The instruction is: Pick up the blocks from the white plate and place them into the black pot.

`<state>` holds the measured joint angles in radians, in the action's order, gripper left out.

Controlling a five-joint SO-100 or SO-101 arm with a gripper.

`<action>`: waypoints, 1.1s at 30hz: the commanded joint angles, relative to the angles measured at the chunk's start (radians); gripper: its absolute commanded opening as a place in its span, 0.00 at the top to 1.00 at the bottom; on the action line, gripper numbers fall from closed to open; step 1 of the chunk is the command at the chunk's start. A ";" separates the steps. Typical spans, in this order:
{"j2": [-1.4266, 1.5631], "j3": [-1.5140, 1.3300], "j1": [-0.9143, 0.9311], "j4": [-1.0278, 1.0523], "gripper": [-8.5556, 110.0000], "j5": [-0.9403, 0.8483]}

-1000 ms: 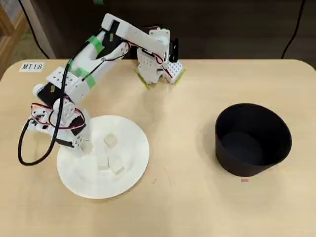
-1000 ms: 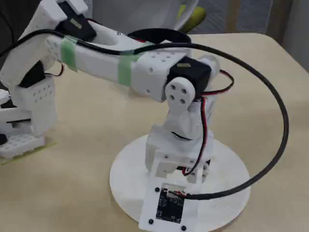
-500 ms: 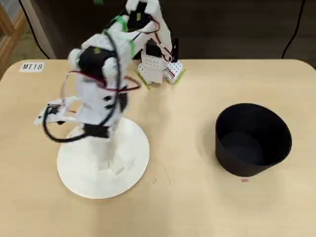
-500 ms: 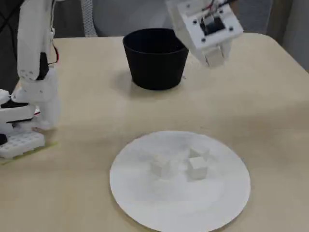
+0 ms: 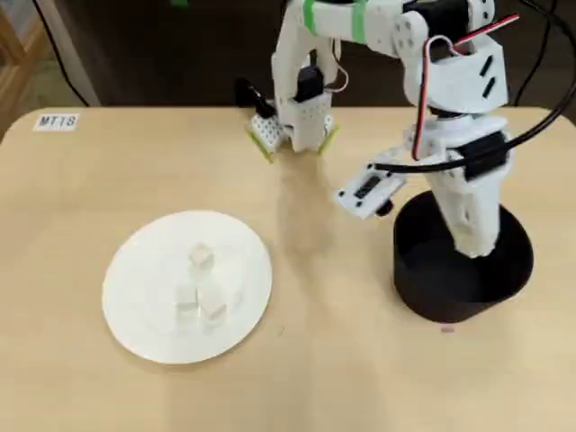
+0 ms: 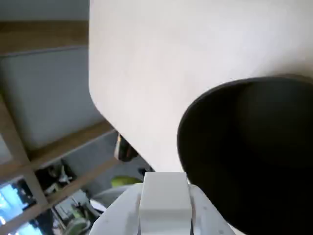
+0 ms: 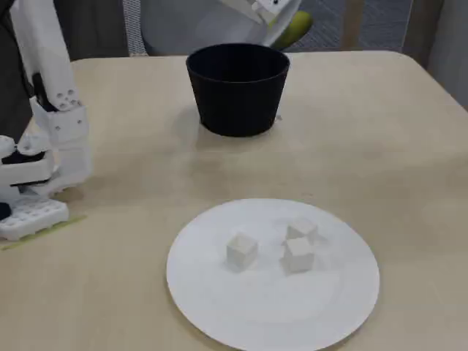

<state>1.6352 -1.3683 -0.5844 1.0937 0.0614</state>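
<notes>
A: Where are the blocks?
B: Three blocks (image 7: 242,249) on the plate (image 7: 219,307), near the table's front edge; pot (image 7: 238,95) near its back edge.
A: The gripper?
B: Gripper (image 5: 472,238) above the pot; its state I cannot tell.

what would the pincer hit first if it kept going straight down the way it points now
Most likely the inside of the matte black round pot: in the overhead view the pincer points down over its opening. Its height above the rim is unclear, and the tips are not clearly visible.

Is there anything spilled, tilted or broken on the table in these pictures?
Nothing stands out. Three blocks sit on the white plate, none on the bare table. The black pot stands upright, with the gripper above it.
</notes>
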 commanded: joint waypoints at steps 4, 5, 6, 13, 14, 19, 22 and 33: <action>0.132 -0.330 -0.035 -0.249 0.95 0.025; 0.137 -0.347 -0.035 -0.258 0.95 0.026; 0.137 -0.353 -0.034 -0.256 0.95 0.023; 0.140 -0.351 -0.026 -0.250 0.95 0.011; 0.140 -0.345 -0.026 -0.239 0.95 0.012; 0.153 -0.342 -0.023 -0.186 0.67 -0.028; 0.156 -0.342 -0.011 -0.166 0.66 -0.031; 0.118 -0.034 0.219 0.224 0.95 -0.146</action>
<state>1.7518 -1.5555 -0.4648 1.1827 -0.0322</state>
